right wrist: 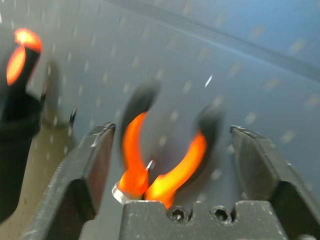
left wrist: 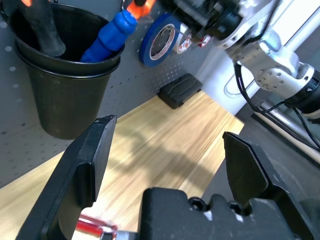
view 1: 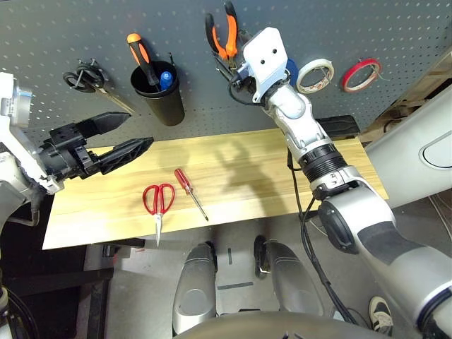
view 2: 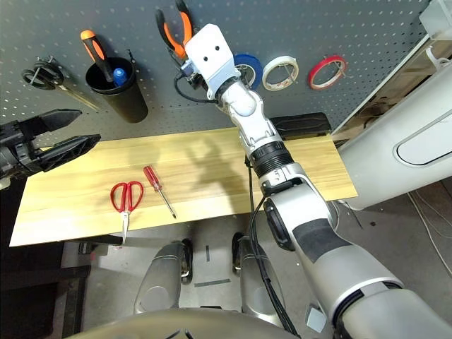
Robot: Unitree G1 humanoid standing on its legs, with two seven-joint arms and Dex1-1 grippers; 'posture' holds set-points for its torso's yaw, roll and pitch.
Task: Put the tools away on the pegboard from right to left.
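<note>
Nearest the lens, my right arm [view 1: 367, 219] is reaching from lower right to the pegboard [view 2: 212, 120], its gripper [right wrist: 172, 160] spreading around the hanging pliers [right wrist: 165, 187]; I judge they're being released, backing off coming next; scissors [view 1: 158, 200], then screwdriver [view 1: 185, 181] are lying lower left, the pliers' jaws hiding

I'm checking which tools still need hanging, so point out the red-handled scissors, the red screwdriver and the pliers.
Red-handled scissors [view 1: 159, 200]: left eye view, on the handles.
Red screwdriver [view 2: 152, 176]: right eye view, on the handle.
Pliers [right wrist: 133, 145]: right wrist view, on one orange grip.
</note>
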